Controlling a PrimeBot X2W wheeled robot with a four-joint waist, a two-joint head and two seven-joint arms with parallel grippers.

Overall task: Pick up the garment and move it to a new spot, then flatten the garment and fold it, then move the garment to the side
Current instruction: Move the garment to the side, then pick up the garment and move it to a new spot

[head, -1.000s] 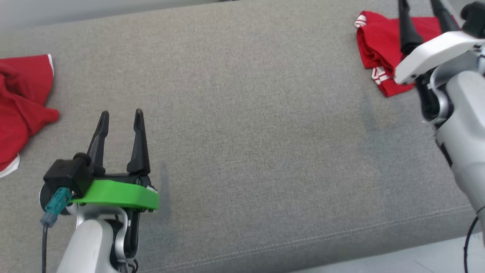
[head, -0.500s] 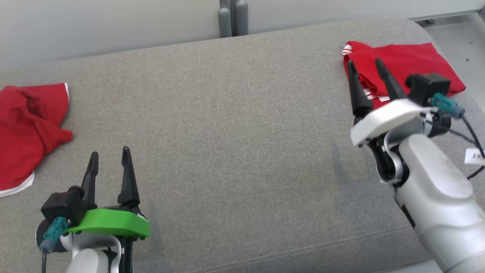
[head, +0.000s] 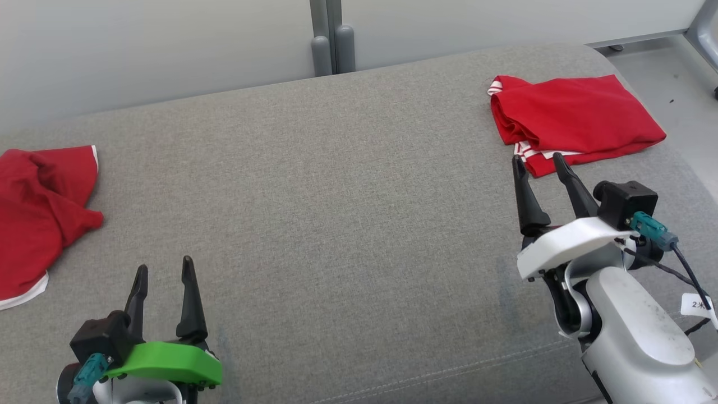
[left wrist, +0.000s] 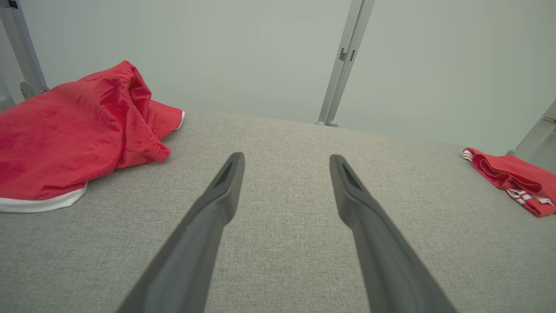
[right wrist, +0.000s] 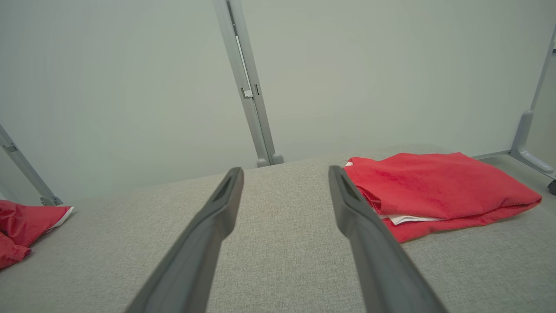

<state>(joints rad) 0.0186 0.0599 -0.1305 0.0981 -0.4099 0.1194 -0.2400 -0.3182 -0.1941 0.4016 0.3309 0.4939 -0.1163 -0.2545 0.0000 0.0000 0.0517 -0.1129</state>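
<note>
A folded red garment with white-striped trim lies flat at the far right of the grey padded surface; the right wrist view has it just right of my fingers. My right gripper is open and empty, its tips just short of the garment's near edge and apart from it. At the left edge lies a second, crumpled red garment, which rises in a heap in the left wrist view. My left gripper stands open and empty at the lower left, well to the right of the heap.
A pale wall with a grey vertical post runs behind the surface. Bare floor lies past the surface's right end. The stitched front edge runs below both grippers.
The head camera has tilted up, bringing the wall into view. My right gripper, earlier over the folded garment, has drawn back toward the near edge and now stands clear of it. Both grippers stay open.
</note>
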